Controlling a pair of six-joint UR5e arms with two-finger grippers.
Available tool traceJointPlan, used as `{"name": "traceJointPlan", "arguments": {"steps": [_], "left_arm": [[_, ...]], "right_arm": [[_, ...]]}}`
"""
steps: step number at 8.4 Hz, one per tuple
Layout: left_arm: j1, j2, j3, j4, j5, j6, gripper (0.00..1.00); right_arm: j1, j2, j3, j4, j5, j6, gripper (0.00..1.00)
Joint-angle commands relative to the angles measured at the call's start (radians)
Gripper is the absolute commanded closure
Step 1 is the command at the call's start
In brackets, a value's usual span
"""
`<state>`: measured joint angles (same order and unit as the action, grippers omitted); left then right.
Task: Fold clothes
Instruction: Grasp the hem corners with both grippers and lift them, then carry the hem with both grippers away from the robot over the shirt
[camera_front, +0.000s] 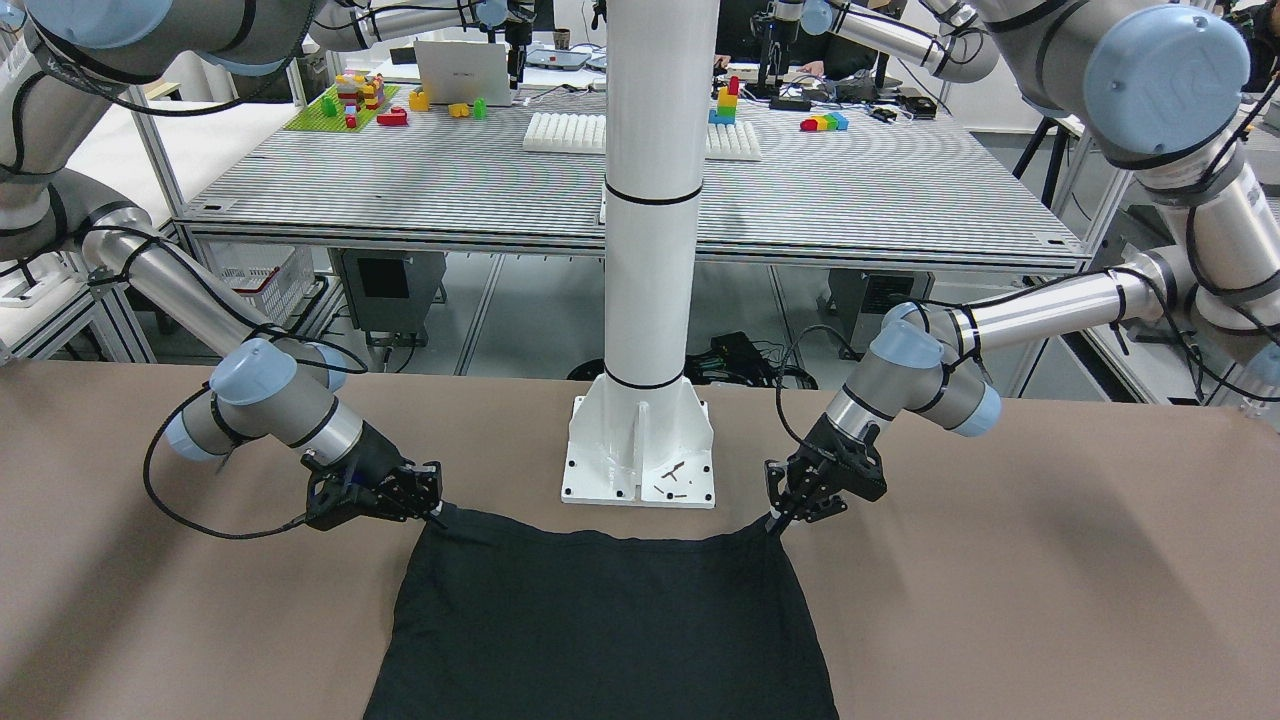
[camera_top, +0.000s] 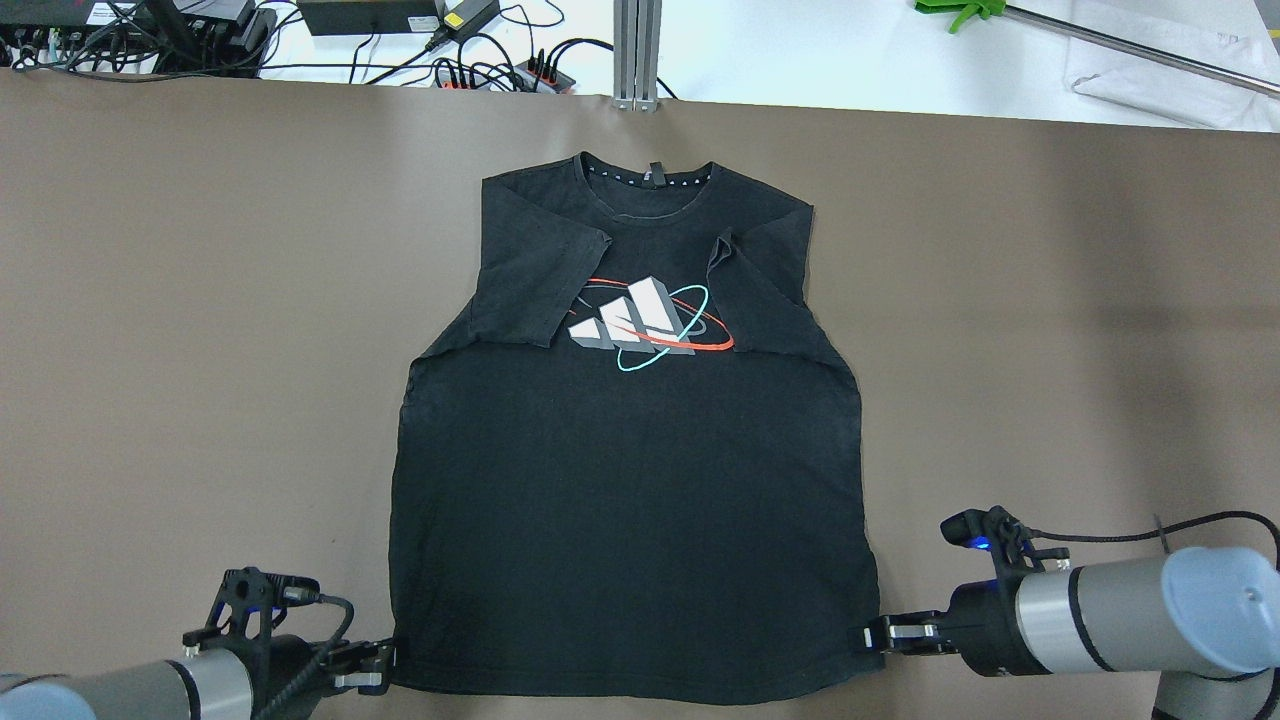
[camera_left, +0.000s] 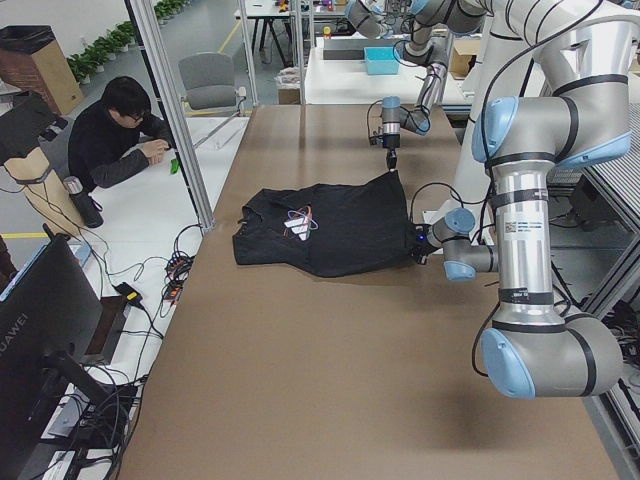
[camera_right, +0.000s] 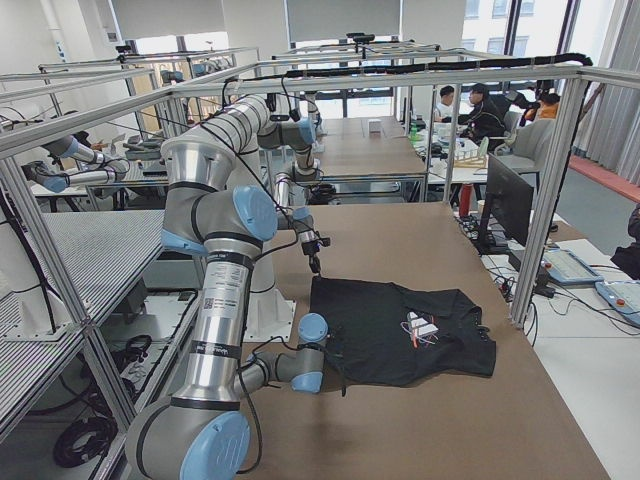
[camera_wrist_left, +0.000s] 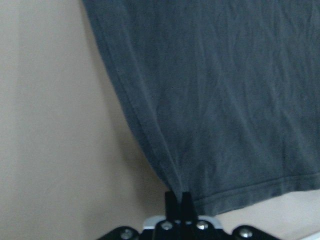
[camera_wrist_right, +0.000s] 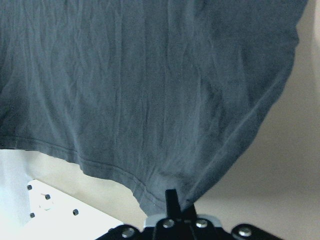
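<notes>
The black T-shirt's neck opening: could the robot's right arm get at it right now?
Probably not as things stand: the right gripper is shut on the lower hem of the black fabric T-shirt. Nothing stands between it and the neck opening, but that lies at the shirt's far end.

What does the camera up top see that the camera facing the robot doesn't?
Only the overhead view shows the logo, collar and folded-in sleeves. Only the front-facing view shows the white pillar and toy blocks. Both show the black shirt, its bottom corners pinched by the left end effector and right end effector.
</notes>
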<state>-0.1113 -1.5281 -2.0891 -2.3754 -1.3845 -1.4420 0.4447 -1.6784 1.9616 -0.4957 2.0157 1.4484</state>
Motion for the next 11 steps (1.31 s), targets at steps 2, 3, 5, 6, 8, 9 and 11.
{"name": "traceJointPlan", "arguments": {"steps": [2,3,5,6,8,9,11], "left_arm": [[-0.376,-0.057,-0.113,-0.014,-0.652,0.066,1.0],[-0.39,-0.05,-0.133,-0.066,-0.732,0.065,1.0],[-0.383,-0.029,-0.114,-0.212,-0.801,0.065,1.0],[-0.383,-0.02,-0.115,-0.285,-0.856,0.055,1.0],[-0.38,-0.021,-0.085,-0.32,-0.835,0.04,1.0],[-0.383,-0.021,-0.051,-0.32,-0.771,0.042,1.0],[-0.422,-0.037,-0.005,-0.308,-0.719,0.042,1.0]], "right_arm": [[0.12,-0.085,0.003,0.232,0.227,0.036,1.0],[0.12,-0.096,0.005,0.359,0.25,0.155,1.0],[0.12,-0.113,0.003,0.623,0.337,0.326,1.0],[0.12,-0.113,0.003,0.772,0.362,0.442,1.0],[0.12,-0.109,-0.025,0.847,0.374,0.491,1.0],[0.153,-0.097,-0.067,0.841,0.361,0.483,1.0],[0.254,-0.014,-0.18,0.838,0.371,0.475,1.0]]}}
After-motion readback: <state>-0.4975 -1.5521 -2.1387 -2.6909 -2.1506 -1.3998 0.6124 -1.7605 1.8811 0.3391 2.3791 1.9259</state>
